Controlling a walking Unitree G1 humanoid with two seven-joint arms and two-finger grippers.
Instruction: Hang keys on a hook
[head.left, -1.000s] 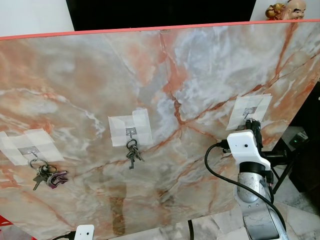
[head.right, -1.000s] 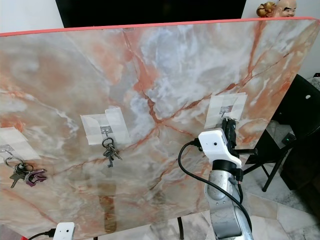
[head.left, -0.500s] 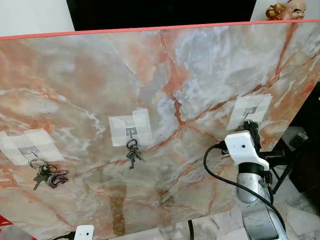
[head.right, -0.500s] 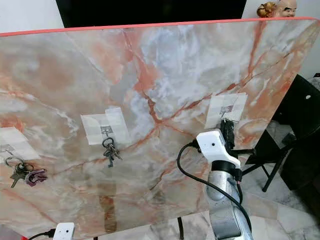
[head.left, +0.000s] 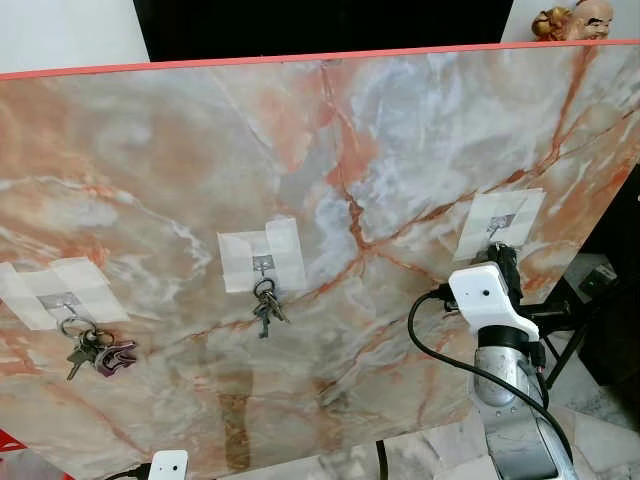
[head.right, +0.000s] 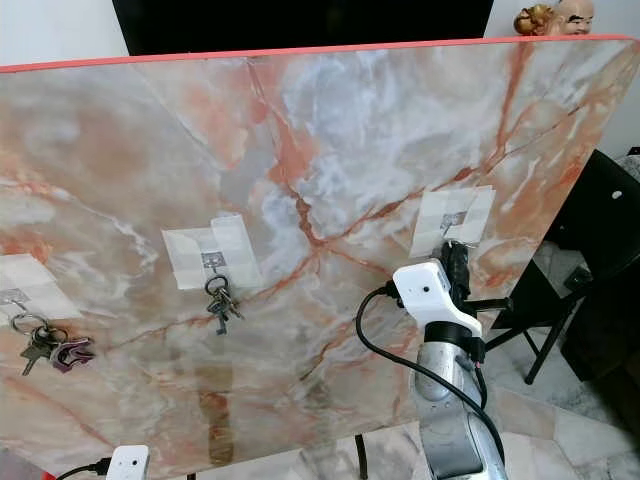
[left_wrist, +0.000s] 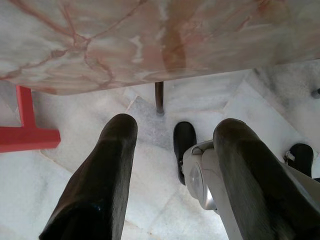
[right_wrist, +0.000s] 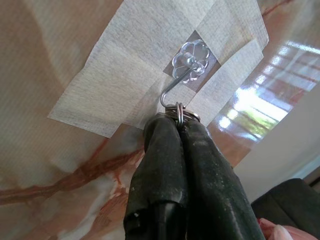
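An upright marble board (head.left: 330, 150) carries three taped hooks. My right gripper (head.left: 503, 252) is raised to the rightmost hook (head.left: 497, 226). In the right wrist view its fingers (right_wrist: 170, 150) are shut on a silver key ring (right_wrist: 180, 111), which sits right at the curved end of the hook (right_wrist: 171, 94). I cannot tell whether the ring hangs on the hook. The keys themselves are hidden behind the fingers. My left gripper (left_wrist: 177, 127) hangs low with its fingers open, pointing at the floor below the board.
A key bunch with a purple tag (head.left: 95, 350) hangs on the left hook, another bunch (head.left: 265, 305) on the middle hook. A black folding chair (head.left: 565, 315) stands to the right of the board. A red frame (left_wrist: 25, 127) stands on the tiled floor.
My right gripper has dropped a little beside the right hook, still shut on the ring. The other key bunches and the left arm have not moved.
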